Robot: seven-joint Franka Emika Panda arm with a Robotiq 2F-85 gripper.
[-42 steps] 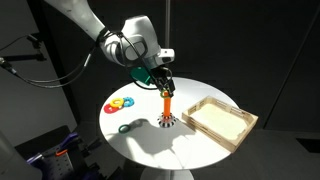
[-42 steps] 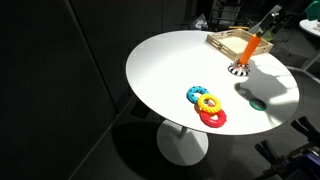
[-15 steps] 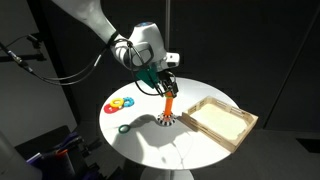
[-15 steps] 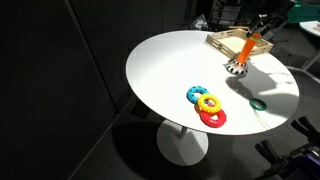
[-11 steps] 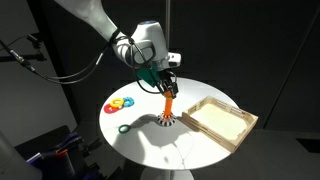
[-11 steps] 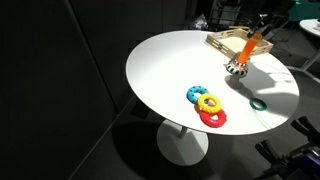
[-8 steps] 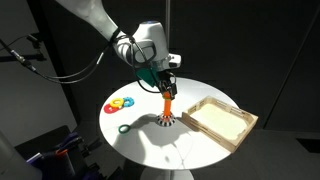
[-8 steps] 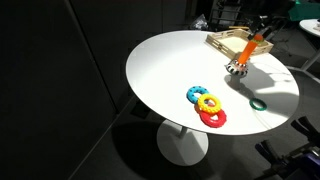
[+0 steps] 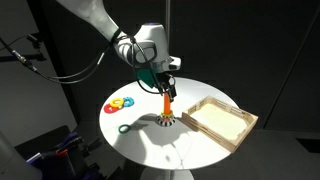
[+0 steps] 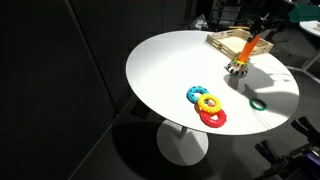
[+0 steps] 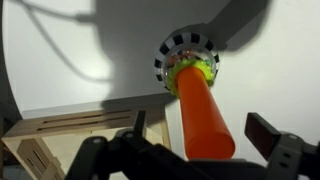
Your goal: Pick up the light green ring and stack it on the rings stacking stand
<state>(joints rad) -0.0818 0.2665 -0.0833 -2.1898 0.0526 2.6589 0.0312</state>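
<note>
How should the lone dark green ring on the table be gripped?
Probably from straight above, pinching the dark green ring across one side of its band, one finger through the hole: it lies flat and alone on the table.

My gripper now sits lower, having come down a little at the rings stacking stand's peg.

The small, thin light-green plastic ring is threaded on the tall orange peg of the rings stacking stand and lies flat on its round black-and-white patterned base. In an exterior view the stand is upright towards 2 o'clock on the white counter.
</note>
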